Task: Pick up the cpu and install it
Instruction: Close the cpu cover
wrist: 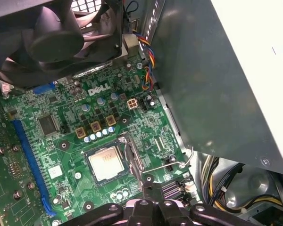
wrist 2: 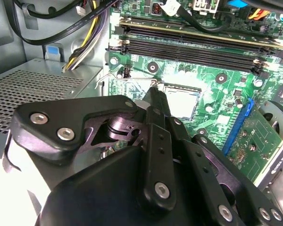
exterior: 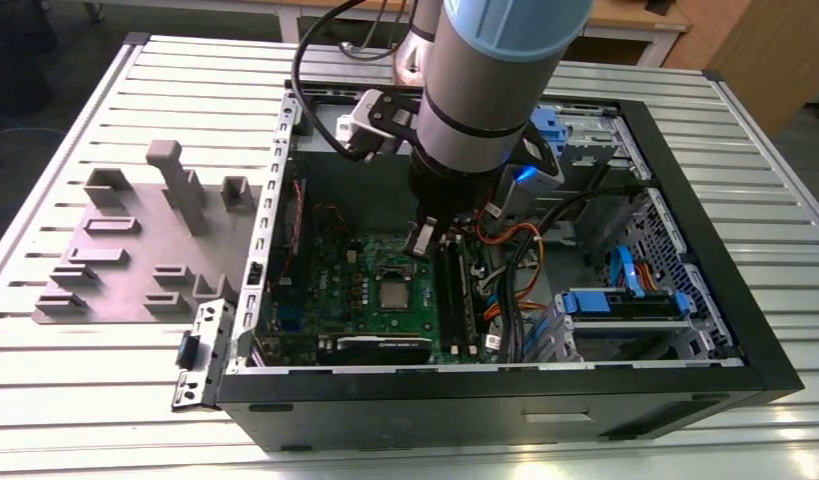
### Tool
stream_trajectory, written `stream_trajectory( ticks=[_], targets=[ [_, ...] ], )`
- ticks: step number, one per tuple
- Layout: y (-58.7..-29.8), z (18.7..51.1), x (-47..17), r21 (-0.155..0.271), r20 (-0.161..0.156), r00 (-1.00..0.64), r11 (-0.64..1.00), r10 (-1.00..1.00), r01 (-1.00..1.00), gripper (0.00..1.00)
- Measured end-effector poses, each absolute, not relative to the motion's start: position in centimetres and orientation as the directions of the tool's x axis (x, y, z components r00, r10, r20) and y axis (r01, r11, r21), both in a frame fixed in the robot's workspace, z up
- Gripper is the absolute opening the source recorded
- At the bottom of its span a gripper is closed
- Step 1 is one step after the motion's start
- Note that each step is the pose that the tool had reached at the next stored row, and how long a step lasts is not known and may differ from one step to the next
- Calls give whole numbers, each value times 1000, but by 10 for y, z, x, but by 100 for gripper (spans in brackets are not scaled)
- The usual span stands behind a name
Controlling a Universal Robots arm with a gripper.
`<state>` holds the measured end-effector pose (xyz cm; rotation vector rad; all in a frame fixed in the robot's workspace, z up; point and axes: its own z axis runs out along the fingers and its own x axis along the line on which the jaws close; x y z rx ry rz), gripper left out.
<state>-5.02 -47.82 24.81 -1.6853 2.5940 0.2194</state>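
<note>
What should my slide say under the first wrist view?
The cpu sits in its motherboard socket, under the gripper.

We see a silvery-grey cpu on a green motherboard, blue slot, black case.

Slatted metal table carries open computer case; grey holder block plate beside it.

Open computer case on the slatted table; holder blocks lie beside it at the exterior view's left. Motherboard lies inside the case, the cpu apparently seated in its socket, with the gripper just above.
</note>
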Motion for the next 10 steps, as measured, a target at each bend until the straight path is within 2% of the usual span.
stream_trajectory(
  ticks=[10],
  targets=[
    [-480,247,-50,96,-111,-409,400,-906,-912,11]
  ],
)
